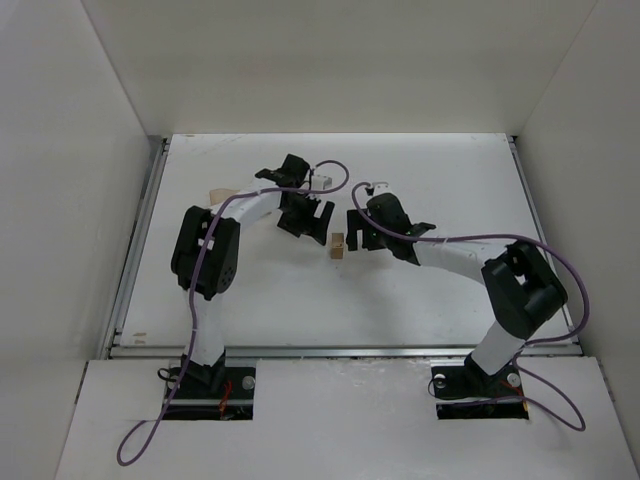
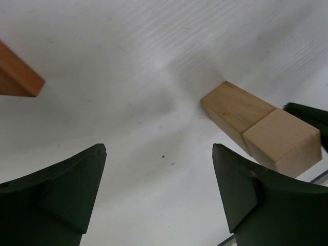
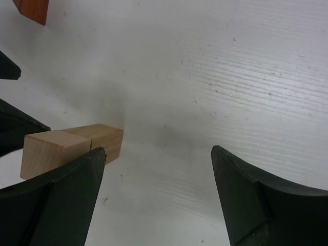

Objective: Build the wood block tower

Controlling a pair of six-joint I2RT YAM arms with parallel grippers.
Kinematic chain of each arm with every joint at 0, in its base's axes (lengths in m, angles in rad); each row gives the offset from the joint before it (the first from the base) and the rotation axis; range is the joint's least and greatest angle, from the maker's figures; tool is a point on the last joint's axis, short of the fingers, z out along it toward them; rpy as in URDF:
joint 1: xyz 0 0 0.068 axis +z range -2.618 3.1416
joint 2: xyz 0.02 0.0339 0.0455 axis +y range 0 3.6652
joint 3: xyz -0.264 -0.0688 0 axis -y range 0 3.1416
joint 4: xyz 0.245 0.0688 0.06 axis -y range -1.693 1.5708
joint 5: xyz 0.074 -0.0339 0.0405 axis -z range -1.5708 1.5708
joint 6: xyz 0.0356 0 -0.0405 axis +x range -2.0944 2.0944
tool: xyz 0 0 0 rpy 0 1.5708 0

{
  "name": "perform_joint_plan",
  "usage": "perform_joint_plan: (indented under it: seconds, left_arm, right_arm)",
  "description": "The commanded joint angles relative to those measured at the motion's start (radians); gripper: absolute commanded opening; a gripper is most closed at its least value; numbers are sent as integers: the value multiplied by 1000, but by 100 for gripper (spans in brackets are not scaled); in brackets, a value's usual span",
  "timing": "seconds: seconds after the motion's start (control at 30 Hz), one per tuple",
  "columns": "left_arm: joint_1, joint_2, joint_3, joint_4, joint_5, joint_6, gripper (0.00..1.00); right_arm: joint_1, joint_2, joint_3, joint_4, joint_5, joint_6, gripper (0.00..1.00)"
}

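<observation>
Two tan wood blocks (image 2: 259,128) stacked, paler atop darker, reddish-brown piece (image 2: 15,74) apart, left gripper (image 2: 158,148), right gripper (image 3: 157,150) both spread, empty

Wide-spread right claw (image 3: 157,151), two tan blocks (image 3: 72,146) just beside one tip, reddish-brown piece (image 3: 33,9) farther off.

Seen from overhead, the tan blocks (image 1: 338,246) near the middle of the desk (image 1: 440,170) are too small to tell how many there are or how they sit together. A pale wooden piece (image 1: 218,194) toward the desk's left edge is partly hidden behind the left arm (image 1: 245,208). The reddish-brown piece (image 2: 18,74) is cut off by the left wrist view's left edge and the right wrist view's top edge, so its shape cannot be told. A finger (image 3: 56,200) of the right pincer (image 3: 156,151) covers the tan blocks' lower corner.
</observation>
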Motion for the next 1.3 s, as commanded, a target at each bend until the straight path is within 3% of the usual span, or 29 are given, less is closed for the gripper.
perform_joint_plan:
  seconds: [0.0, 0.23, 0.73, 1.27]
  left_arm:
    - [49, -77, 19, -16, -23, 4, 82]
    - [63, -165, 80, -16, -133, 39, 81]
    - [63, 113, 318, -30, -340, 22, 83]
    - [63, 165, 281, -12, -293, 22, 61]
  right_arm:
    - [12, -63, 13, -4, 71, 0, 89]
    - [-9, -123, 32, -105, 148, 0, 89]
    - [-38, -136, 76, -96, 149, -30, 89]
    - [-38, -154, 58, -87, 149, -30, 89]
